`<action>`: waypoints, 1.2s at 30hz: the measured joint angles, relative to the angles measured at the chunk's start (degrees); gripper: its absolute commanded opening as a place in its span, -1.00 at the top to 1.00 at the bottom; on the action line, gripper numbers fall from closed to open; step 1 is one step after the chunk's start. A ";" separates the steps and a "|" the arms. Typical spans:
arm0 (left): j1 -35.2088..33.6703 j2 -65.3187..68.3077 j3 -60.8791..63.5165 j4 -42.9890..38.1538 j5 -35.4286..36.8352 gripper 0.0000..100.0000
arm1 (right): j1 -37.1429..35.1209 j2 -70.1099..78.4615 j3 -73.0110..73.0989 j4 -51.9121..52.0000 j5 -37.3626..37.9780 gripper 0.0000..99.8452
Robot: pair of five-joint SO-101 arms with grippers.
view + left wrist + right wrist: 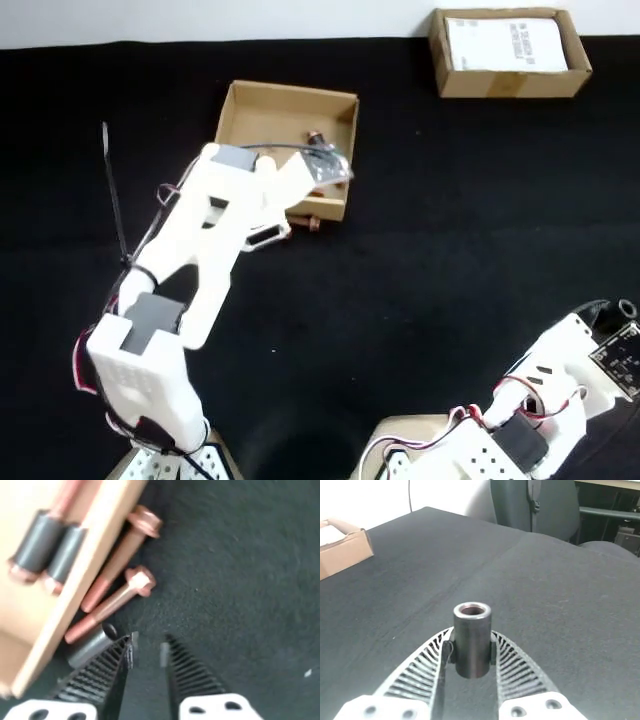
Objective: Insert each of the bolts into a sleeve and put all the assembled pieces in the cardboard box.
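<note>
In the high view my left arm bends over the front wall of the open cardboard box (290, 96). My left gripper (148, 648) hangs low over the black cloth just outside that wall (75, 585), open by a narrow gap with nothing in it. Two bare copper bolts (117, 560) (112, 605) lie along the wall, and a grey sleeve (89, 647) lies against one finger. Three sleeved bolts (40, 542) rest inside the box. My right gripper (471, 652) is shut on an upright dark sleeve (471, 635) at the table's near right (615, 345).
A second cardboard box (510, 52) holding white paper stands at the far right. A thin black strap (112, 185) lies to the left of my left arm. Black cloth (450, 230) covers the table between the arms.
</note>
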 measured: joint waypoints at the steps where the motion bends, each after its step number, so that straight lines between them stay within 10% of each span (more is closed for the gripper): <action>1: 0.00 0.53 -0.97 1.14 -2.99 0.71 | 0.09 0.00 0.00 -0.09 0.00 0.99; 11: 0.00 2.29 -11.87 6.95 -23.82 0.71 | 0.26 0.00 0.00 -0.09 0.00 0.99; 36: 1.93 30.95 -38.95 15.74 -25.14 0.71 | 0.26 0.00 0.00 -0.09 3.16 0.99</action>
